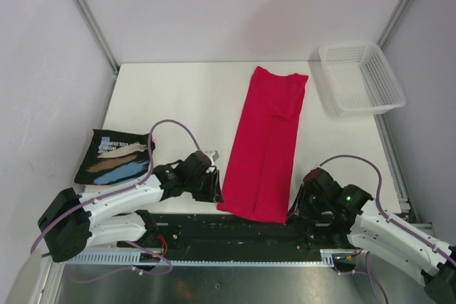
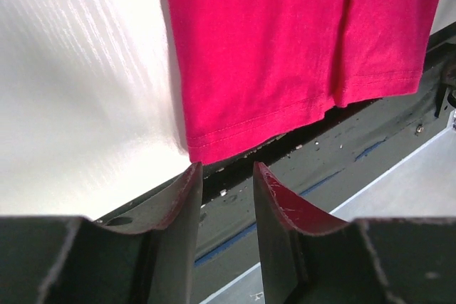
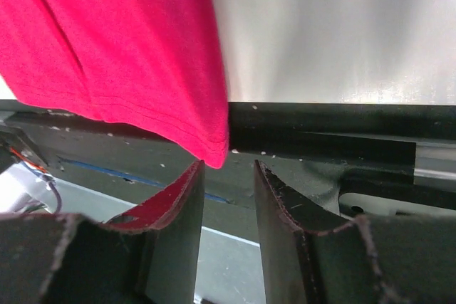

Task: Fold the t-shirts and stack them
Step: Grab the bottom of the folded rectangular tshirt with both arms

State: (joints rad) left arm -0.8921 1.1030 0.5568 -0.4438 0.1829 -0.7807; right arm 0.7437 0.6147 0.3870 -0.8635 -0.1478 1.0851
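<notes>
While the plain crimson-pink cloth t-shirt lay folded into a long strip down the middle of the white bench, its near hem hung just past the bench's near edge, over the black base rail. You had bare bench on both sides of the strip, with the wider stretch to its left. The folded black t-shirt with the white, tan and light-blue print sat at the left edge, well apart from the pink one. The white plastic mesh basket stood at the far right corner, near the strip's far end but not touching it.

Your left gripper was at the near left corner of the hem. Its jaws were parted by a narrow gap with nothing between them, and the cloth corner sat just ahead of the fingertips; whether they touched it could not be told. Your right gripper was at the near right corner, jaws likewise parted and empty, with that corner of the hem just ahead of its tips.
</notes>
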